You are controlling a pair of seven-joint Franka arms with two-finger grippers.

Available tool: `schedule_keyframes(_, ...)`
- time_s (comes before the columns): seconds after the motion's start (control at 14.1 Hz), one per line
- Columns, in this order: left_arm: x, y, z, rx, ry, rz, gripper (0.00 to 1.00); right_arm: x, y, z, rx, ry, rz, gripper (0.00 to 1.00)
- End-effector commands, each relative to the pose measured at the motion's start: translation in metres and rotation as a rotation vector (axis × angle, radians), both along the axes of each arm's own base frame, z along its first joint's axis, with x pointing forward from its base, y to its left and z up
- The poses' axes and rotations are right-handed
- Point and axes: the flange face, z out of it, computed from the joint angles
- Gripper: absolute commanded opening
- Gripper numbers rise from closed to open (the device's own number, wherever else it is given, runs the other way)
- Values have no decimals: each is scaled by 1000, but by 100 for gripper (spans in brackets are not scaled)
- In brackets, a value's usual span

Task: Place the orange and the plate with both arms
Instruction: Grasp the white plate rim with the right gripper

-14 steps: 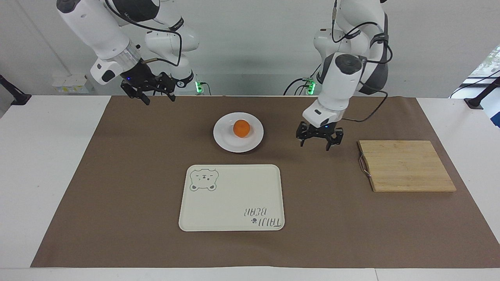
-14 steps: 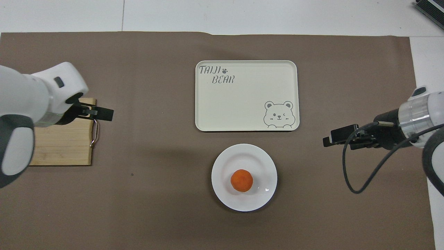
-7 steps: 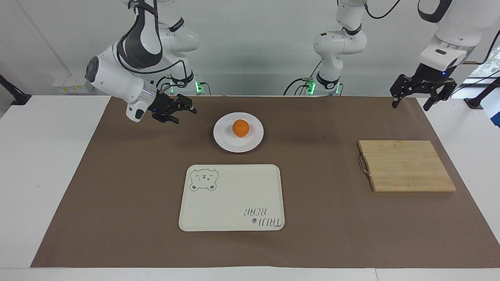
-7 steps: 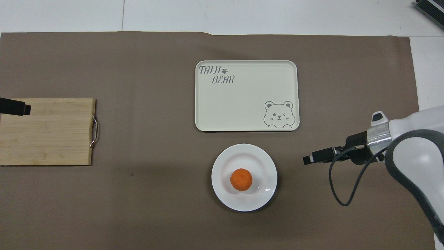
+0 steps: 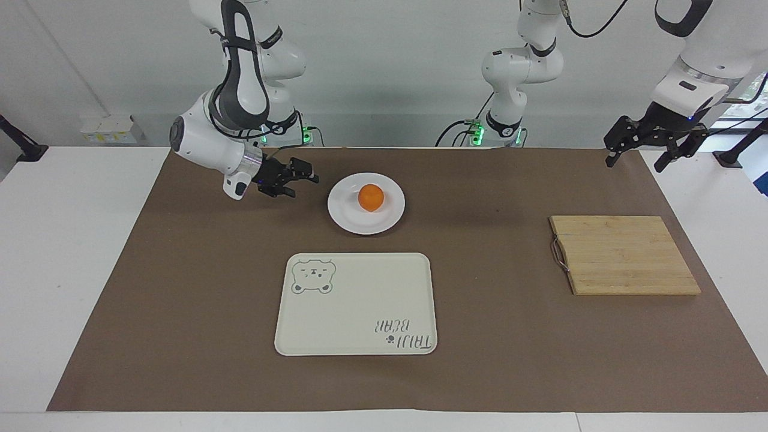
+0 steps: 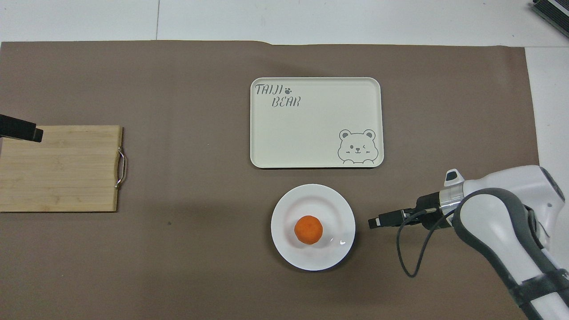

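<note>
The orange (image 5: 371,197) lies in the middle of the white plate (image 5: 345,211), which stands on the brown mat; the overhead view shows the orange (image 6: 308,230) and the plate (image 6: 331,202) too. My right gripper (image 5: 305,182) is above the plate's level, beside its rim toward the right arm's end. It is open, empty and a short gap from the rim, as the overhead view (image 6: 372,222) shows. My left gripper (image 5: 637,159) is open and empty, raised high over the cutting board. Only one of its fingers (image 6: 20,130) shows overhead.
A cream tray with a bear drawing (image 5: 354,300) lies farther from the robots than the plate, also overhead (image 6: 311,133). A wooden cutting board with a metal handle (image 5: 624,255) lies toward the left arm's end (image 6: 58,169).
My right gripper has come down and moved toward the plate. My left gripper swung up from beside the cutting board to above the board, then stayed almost still.
</note>
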Motion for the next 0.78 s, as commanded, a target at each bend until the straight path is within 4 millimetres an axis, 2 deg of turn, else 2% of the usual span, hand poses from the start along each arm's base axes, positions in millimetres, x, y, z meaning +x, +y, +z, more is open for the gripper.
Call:
schedule_keyframes(0.0, -15, -4, -3, 19, 31, 13, 100, -17, 15, -17, 20, -16, -10, 100)
schedule_keyframes(0.28, -17, -7, -1, 17, 29, 30, 100, -30, 25, -51, 51, -21, -34, 100)
schedule_keyframes(0.42, -17, -7, 0, 17, 29, 31, 100, -30, 25, -53, 59, -25, -52, 100)
schedule_keyframes(0.71, -17, -1, 0, 17, 29, 44, 100, -36, 28, -70, 113, 9, -114, 100)
